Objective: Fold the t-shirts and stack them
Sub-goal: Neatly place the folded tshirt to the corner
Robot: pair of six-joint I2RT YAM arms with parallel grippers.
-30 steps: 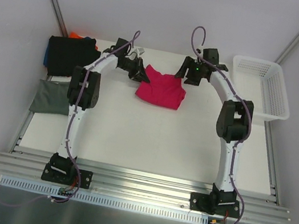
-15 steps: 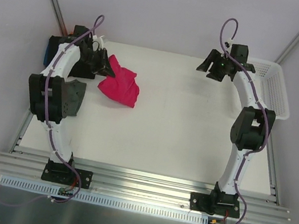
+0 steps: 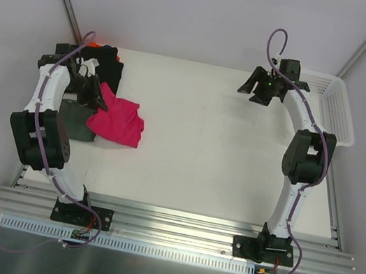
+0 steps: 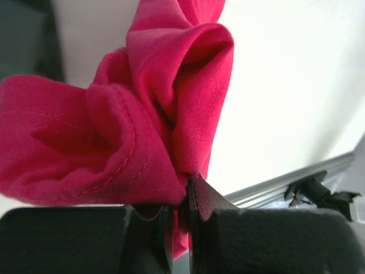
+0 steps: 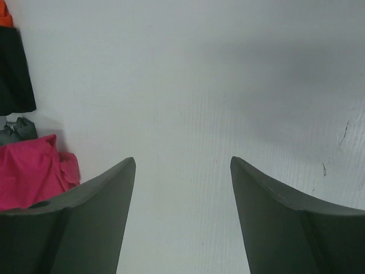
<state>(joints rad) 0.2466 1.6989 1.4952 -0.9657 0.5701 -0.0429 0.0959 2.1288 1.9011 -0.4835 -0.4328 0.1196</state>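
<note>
While left pincer (image 3: 100,100) grips pink t-shirt (image 3: 120,123) (near table (image 3: 199,168) edge), right pincer (image 5: 182,161) gapes.

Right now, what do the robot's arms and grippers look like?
The left arm and right arm are white tubes joined by chunky black joints. A purple cable runs along each one. The left gripper and right gripper are black, and each has two dark fingers that taper towards the tip.

Soft matt crimson t-shirt (image 4: 142,114), smooth matt table (image 3: 222,158)
</note>
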